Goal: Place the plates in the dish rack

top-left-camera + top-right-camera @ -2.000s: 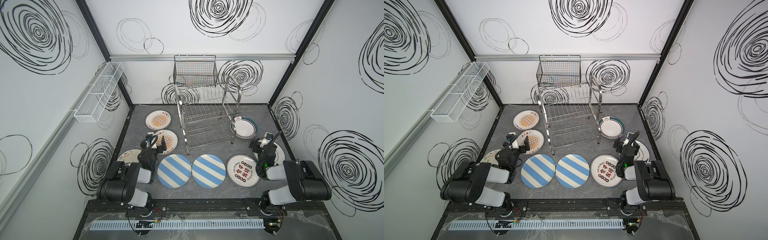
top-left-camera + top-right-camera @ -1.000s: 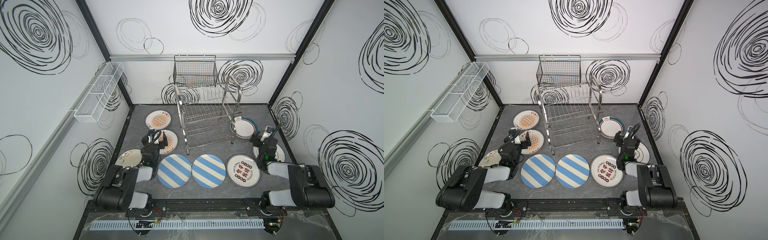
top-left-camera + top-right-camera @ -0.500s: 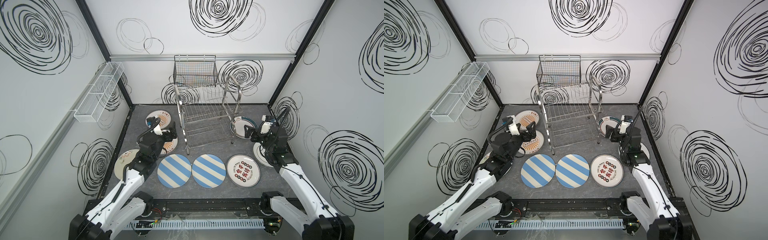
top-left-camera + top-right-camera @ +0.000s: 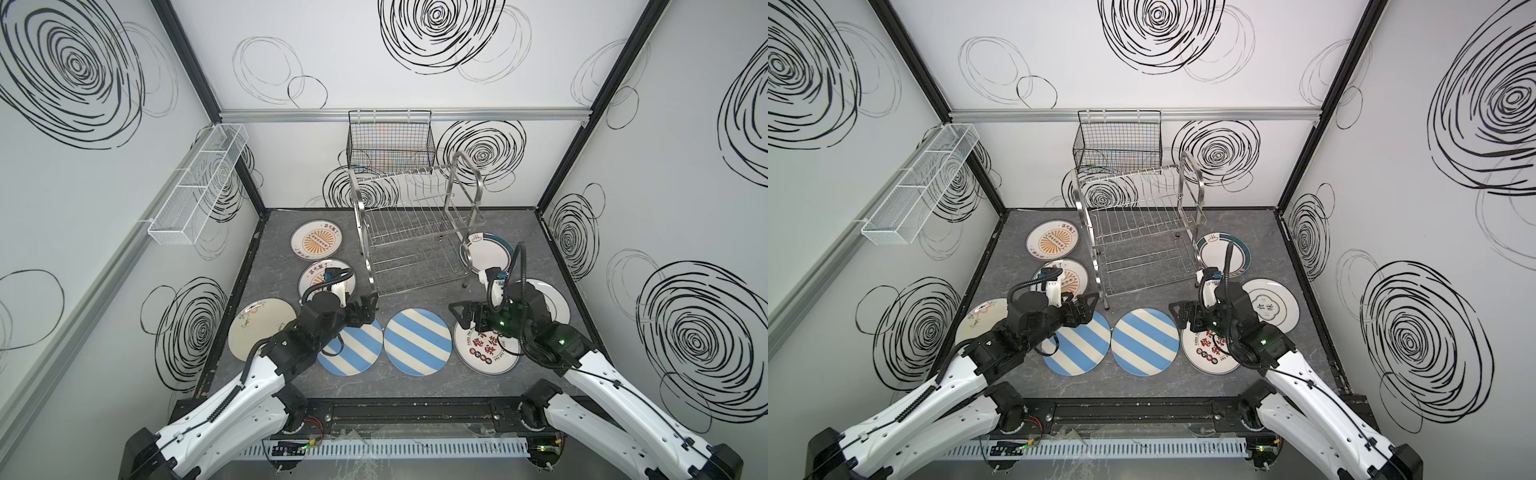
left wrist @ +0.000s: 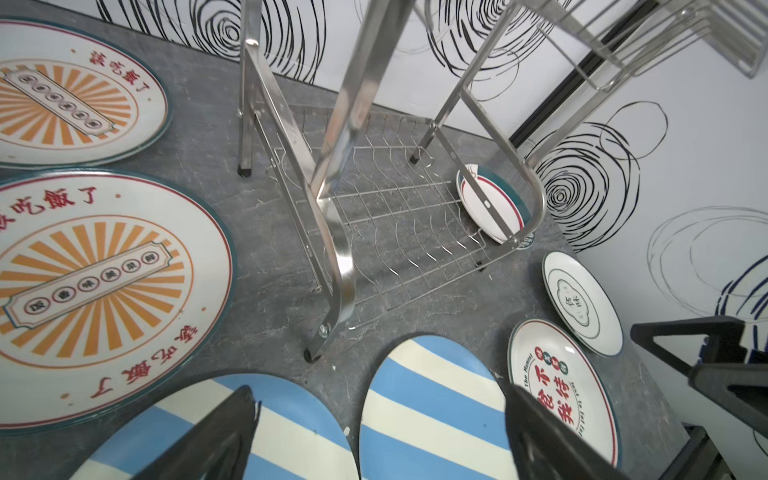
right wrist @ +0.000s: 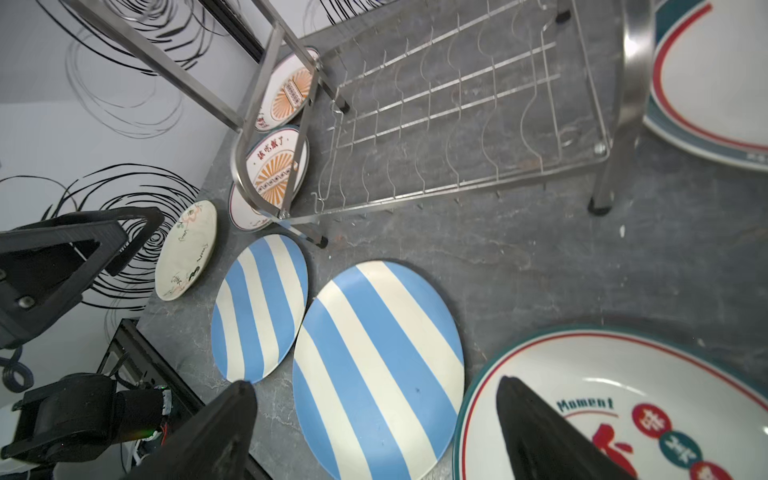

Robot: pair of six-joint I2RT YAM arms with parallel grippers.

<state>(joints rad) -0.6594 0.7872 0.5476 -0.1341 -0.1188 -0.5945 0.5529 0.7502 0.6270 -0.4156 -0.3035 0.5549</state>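
Plates (image 4: 317, 245): all eight flat on desk (image 4: 415, 303), ringing dish rack (image 4: 415, 226); rack slots empty, none loaded. Left pincer (image 5: 378, 388) above striped plate (image 4: 357, 353), right pincer (image 6: 374, 384) above red-character plate (image 4: 486, 353): both spread wide, empty. Likely staged for rim grasps; flat plates offer no other hold.

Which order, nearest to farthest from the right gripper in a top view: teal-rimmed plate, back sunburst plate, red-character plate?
From the right gripper:
1. Red-character plate, right beneath it.
2. Teal-rimmed plate, behind it.
3. Back sunburst plate, far left.

Black basket (image 4: 390, 141) and white tray (image 4: 199, 187) hang on walls.
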